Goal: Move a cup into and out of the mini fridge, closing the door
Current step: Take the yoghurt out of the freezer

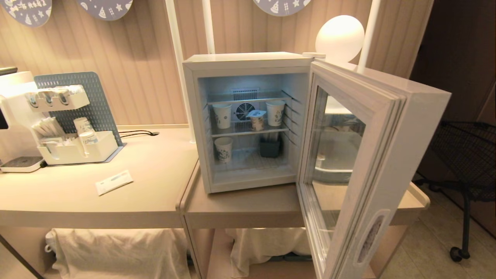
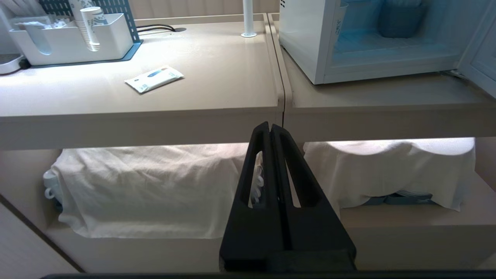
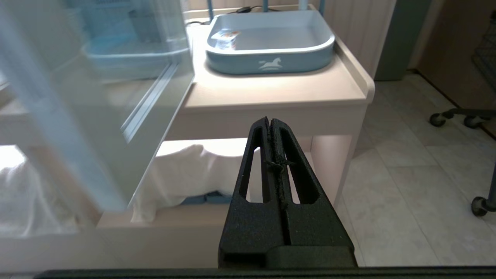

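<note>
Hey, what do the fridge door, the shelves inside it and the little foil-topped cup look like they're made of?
The door: pale matte frame, likely plastic, around a see-through glass-like pane that reflects. The shelves: thin parallel bars, probably coated metal wire. The cup: pale patterned body, plastic or paper, hard to tell, under a squarish lid that looks like foil.

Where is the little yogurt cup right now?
In the head view, the cup sits on the middle wire shelf of the open mini fridge, between two taller paper cups, before the fan.
</note>
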Tool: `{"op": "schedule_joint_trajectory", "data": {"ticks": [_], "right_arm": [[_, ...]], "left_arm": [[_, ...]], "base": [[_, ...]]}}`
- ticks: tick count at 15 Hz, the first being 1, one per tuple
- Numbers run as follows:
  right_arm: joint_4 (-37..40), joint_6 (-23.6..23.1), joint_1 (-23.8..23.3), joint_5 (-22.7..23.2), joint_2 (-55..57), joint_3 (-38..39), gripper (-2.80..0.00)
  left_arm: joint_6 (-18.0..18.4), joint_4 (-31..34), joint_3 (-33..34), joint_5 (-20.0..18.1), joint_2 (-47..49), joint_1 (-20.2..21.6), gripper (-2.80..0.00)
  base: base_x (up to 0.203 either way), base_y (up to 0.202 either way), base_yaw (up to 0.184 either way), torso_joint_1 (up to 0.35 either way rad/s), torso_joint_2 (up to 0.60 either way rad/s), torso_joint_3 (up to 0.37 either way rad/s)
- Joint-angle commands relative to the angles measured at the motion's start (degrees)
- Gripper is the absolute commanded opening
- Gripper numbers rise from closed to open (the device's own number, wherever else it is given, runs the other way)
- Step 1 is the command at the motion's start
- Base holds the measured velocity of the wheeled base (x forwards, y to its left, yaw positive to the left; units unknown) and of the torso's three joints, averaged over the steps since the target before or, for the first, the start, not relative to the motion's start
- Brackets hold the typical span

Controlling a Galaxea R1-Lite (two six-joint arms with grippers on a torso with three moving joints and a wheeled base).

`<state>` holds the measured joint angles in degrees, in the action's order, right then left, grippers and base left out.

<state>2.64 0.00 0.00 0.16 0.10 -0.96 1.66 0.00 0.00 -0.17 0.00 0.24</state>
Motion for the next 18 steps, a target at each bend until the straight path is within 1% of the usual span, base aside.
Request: {"op": "schedule_joint_trajectory", "data": {"ticks": [1, 5, 6, 9, 11, 18], "right_arm": [[0.0, 0.0, 0.0, 0.0, 0.0, 0.0, -2.8], [0.0, 0.0, 0.0, 0.0, 0.0, 0.0, -2.8], [0.0, 0.0, 0.0, 0.0, 0.0, 0.0, -2.8], [0.0, 0.0, 0.0, 0.0, 0.0, 0.0, -2.8], [0.0, 0.0, 0.0, 0.0, 0.0, 0.0, -2.8], [0.0, 0.0, 0.0, 0.0, 0.0, 0.0, -2.8]], "left_arm": [[0.0, 0.0, 0.0, 0.0, 0.0, 0.0, -2.8], [-0.1, -0.1, 0.0, 0.0, 0.0, 0.1, -2.8], [-0.2, -0.2, 0.1, 0.0, 0.0, 0.0, -2.8], [-0.4, -0.3, 0.0, 0.0, 0.0, 0.0, -2.8], [-0.2, -0.3, 0.1, -0.1, 0.0, 0.0, -2.8], [-0.6, -0.3, 0.1, 0.0, 0.0, 0.1, -2.8]], "base": [[-0.193, 0.0, -0.001, 0.002, 0.0, 0.004], [-0.185, 0.0, 0.0, 0.003, 0.0, 0.003], [-0.104, 0.002, 0.011, 0.004, 0.0, 0.007], [0.0, 0.0, 0.0, 0.0, 0.0, 0.0], [-0.002, 0.131, 0.003, 0.001, 0.0, 0.001], [0.0, 0.189, 0.001, 0.002, 0.0, 0.002]]}}
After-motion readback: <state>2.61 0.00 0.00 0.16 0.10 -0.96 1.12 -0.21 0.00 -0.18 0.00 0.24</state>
